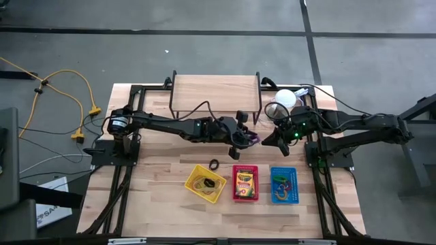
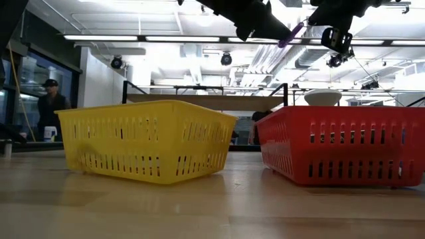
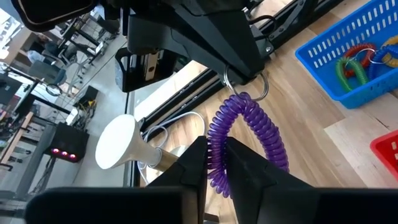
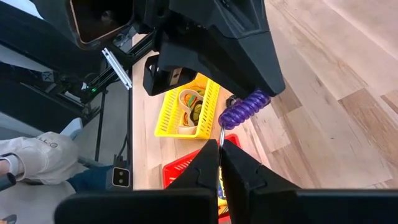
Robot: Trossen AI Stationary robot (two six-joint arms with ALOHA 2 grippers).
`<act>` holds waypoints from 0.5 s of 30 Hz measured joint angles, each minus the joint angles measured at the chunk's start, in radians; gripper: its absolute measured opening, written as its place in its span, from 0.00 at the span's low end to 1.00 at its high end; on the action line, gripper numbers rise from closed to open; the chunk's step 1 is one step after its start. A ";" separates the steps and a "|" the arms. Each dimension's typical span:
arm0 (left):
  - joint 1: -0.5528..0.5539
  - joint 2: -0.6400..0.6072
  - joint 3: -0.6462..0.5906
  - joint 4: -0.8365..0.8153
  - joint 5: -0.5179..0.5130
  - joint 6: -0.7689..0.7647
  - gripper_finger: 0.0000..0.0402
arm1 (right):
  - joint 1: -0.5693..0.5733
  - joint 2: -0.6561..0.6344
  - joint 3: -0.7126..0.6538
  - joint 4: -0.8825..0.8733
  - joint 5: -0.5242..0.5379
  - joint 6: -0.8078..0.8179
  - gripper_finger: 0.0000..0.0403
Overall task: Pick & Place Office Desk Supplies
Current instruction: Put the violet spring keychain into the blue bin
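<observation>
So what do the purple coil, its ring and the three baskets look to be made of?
Purple coil: glossy, probably plastic, wound like spring cord, held by both grippers. Ring: thin, shiny, likely metal. Yellow basket, red basket, blue basket: slotted moulded walls, seemingly rigid plastic.

- purple coil keychain (image 3: 249, 134) with a metal ring (image 3: 245, 84), hanging in the air above the red basket (image 1: 246, 183)
- crayon box (image 1: 244, 181) lying flat inside that red basket
</observation>
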 joint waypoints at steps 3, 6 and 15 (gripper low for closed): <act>0.000 0.000 0.000 -0.001 0.000 0.000 0.16 | 0.000 0.000 0.000 0.000 0.000 0.000 0.01; 0.000 0.000 0.000 -0.001 0.000 0.000 0.23 | 0.000 0.000 0.000 0.000 0.000 0.000 0.01; 0.000 0.000 0.000 -0.028 0.003 0.000 0.34 | 0.000 0.000 0.000 -0.024 0.000 0.000 0.01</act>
